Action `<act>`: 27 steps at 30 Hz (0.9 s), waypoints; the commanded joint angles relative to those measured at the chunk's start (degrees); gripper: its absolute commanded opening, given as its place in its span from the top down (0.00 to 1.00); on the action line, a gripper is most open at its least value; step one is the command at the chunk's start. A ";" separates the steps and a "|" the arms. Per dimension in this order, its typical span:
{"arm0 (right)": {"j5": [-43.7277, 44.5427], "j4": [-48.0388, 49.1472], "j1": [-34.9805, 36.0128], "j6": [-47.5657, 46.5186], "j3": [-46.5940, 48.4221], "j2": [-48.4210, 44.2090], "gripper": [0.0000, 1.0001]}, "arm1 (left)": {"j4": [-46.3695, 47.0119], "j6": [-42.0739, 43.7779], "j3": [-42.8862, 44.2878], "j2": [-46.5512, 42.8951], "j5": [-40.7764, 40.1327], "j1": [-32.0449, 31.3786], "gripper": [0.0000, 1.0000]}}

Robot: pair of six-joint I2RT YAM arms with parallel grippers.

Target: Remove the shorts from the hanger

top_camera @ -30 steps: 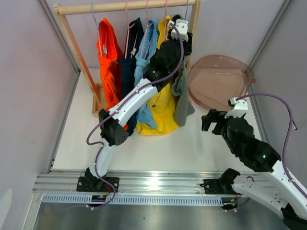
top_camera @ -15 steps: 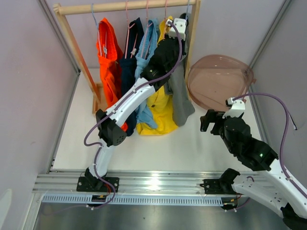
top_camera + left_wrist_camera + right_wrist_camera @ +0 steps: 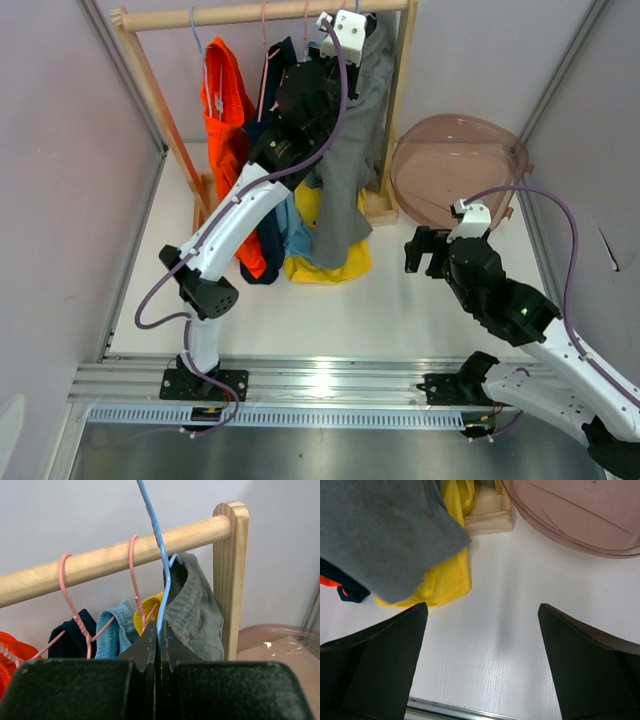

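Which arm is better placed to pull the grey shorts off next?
Right. The right fingers stand open, free, near the grey shorts; the left fingers are shut on the blue hanger.

The shorts (image 3: 345, 170) are grey, of soft knit cloth, and hang full length at the right end of the wooden rail (image 3: 100, 562), just beside the rack's right post (image 3: 231, 580). Their waistband is bunched over the shoulder of a thin blue wire hanger (image 3: 161, 570). The legs slant down and to the left, and the hem lies over a yellow garment (image 3: 445, 575). The hanger's stem rises steeply across the front of the rail and out of the wrist view, so its hook cannot be seen. Lower down, the wire is pinched in the closed left gripper (image 3: 157, 632).
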 commanded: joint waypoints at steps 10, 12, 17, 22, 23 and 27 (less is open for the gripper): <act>0.82 9.74 0.67 -8.89 7.56 4.21 0.01 | -9.04 -6.57 -13.85 -24.33 3.92 -0.46 1.00; 0.73 11.41 0.67 -11.00 10.01 5.35 0.01 | -10.64 -8.07 -20.93 -30.72 6.82 -0.46 1.00; 0.38 14.14 0.76 -13.12 13.63 6.94 0.01 | -15.65 -14.58 -30.28 -42.35 18.57 -0.46 1.00; -4.18 20.29 0.76 -16.45 13.72 7.37 0.01 | -19.69 -19.84 -35.83 -51.84 33.62 -0.46 1.00; -4.89 21.08 0.76 -17.85 13.72 7.73 0.01 | -20.22 -20.73 -37.14 -52.90 35.55 -0.46 1.00; -11.74 26.87 0.50 -22.17 13.20 9.39 0.00 | -23.64 -24.77 -38.20 -56.51 43.82 -0.46 1.00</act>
